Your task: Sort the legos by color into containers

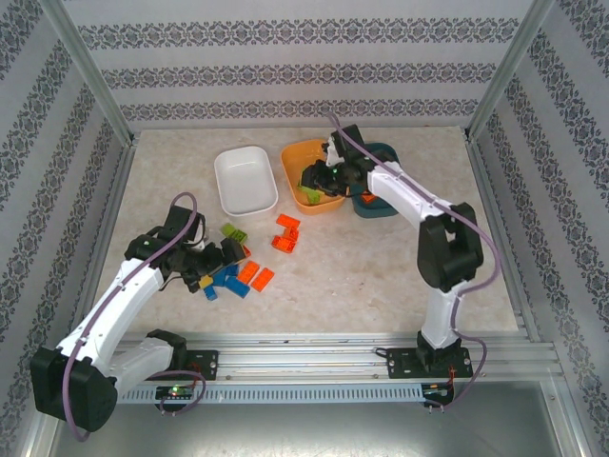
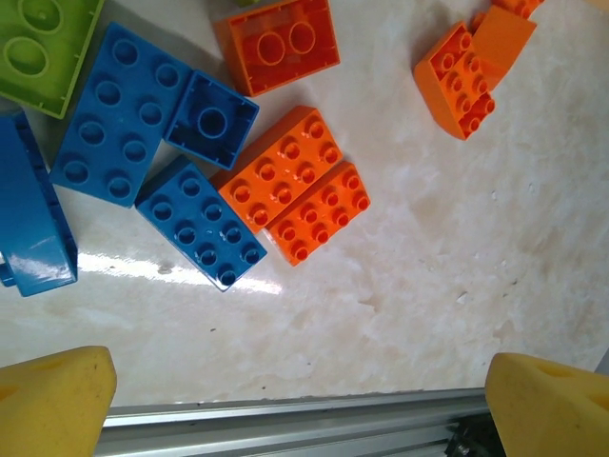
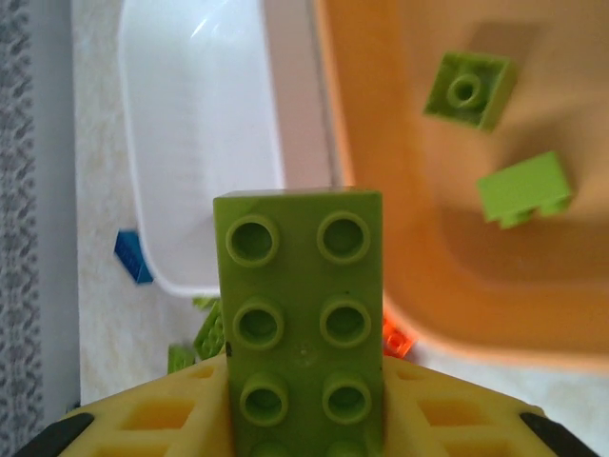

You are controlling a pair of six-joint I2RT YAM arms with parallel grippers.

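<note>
My right gripper (image 3: 304, 409) is shut on a lime green lego (image 3: 300, 305), held above the near rim of the orange container (image 3: 447, 286). Two more lime green legos (image 3: 471, 89) lie inside that container. In the top view the right gripper (image 1: 324, 173) hangs over the orange container (image 1: 295, 150), between the white container (image 1: 228, 160) and the teal container (image 1: 385, 211). My left gripper (image 2: 304, 409) stands open, nothing between its yellow fingertips (image 2: 52, 400), just short of a pile of blue legos (image 2: 200, 224) and orange legos (image 2: 285, 167). A lime green lego (image 2: 38, 43) lies at the pile's far left.
The white container (image 3: 205, 143) is next to the orange one. Three orange legos (image 1: 285, 234) lie together in mid-table, and a green one (image 1: 233, 231) sits near the left gripper (image 1: 226, 255). A metal rail (image 2: 285, 424) runs along the near table edge, close under the left gripper.
</note>
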